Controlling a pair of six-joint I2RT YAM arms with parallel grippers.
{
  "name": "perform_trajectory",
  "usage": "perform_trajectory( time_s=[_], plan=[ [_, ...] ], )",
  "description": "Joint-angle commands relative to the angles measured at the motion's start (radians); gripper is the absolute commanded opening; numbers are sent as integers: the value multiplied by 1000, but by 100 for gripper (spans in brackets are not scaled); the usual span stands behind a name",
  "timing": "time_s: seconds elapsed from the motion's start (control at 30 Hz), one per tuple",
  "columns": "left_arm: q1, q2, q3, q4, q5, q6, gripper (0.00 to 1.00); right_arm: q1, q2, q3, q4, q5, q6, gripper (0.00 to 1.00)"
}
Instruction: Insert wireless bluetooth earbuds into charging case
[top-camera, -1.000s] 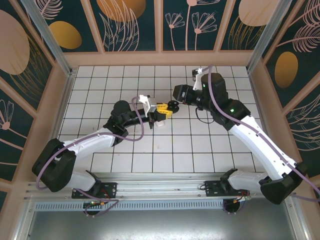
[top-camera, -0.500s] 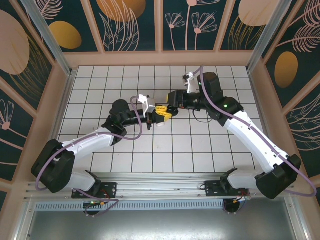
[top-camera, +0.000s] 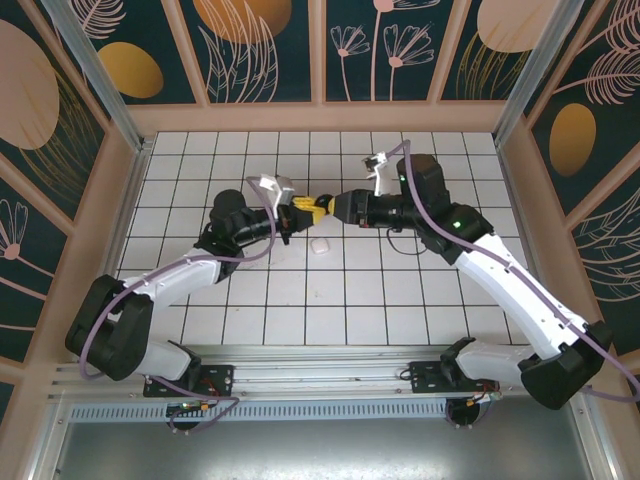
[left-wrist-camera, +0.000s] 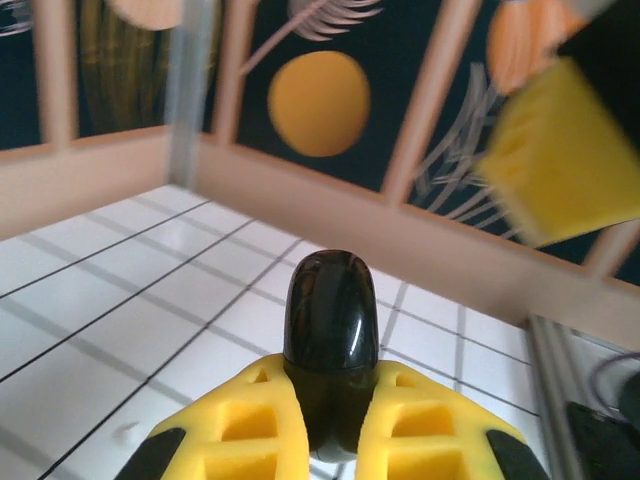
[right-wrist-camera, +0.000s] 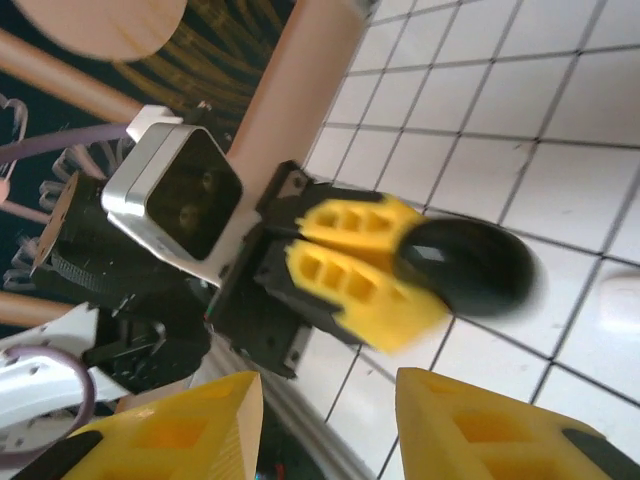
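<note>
- Subject: a glossy black pebble-shaped charging case (left-wrist-camera: 331, 320), pinched between the yellow pads of the left gripper (top-camera: 316, 207) and held above the white tiled table (top-camera: 400, 300), near its middle.
- The right gripper (right-wrist-camera: 330, 430) faces the case, jaws parted with nothing between them.
- Orientation: the long axis runs along the left fingers, and the rounded end projects past their tips toward the right gripper.
- Progress (a judgement): the case looks shut, so opening it and seating the earbuds remain.
- A small white rounded item (top-camera: 319, 245) lies on the tiles nearby; what it is cannot be told.
</note>
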Motion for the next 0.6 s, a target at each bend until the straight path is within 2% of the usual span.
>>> perform_trajectory(
  time_s=[0.0, 0.07, 0.13, 0.23, 0.33, 0.43, 0.57],
  plan=[
    [95, 19, -31, -72, -70, -116, 0, -63, -29, -26, -36, 150, -21, 42],
    [161, 37, -48, -114, -89, -168, 0, -98, 16, -44, -36, 166, -33, 43],
    [195, 70, -31, -211, -126, -167, 0, -104, 85, -40, -37, 175, -53, 44],
    [207, 145, 24, -364, -184, -128, 0, -103, 211, -26, -33, 170, -72, 45],
    [215, 229, 62, -429, -214, -128, 0, -99, 326, -13, -29, 178, -66, 46],
    [235, 296, 81, -467, -226, -137, 0, -76, 422, 11, -50, 229, -76, 50],
    [274, 344, 65, -529, -238, -135, 0, 10, 556, 88, -124, 321, -109, 55]
  ],
)
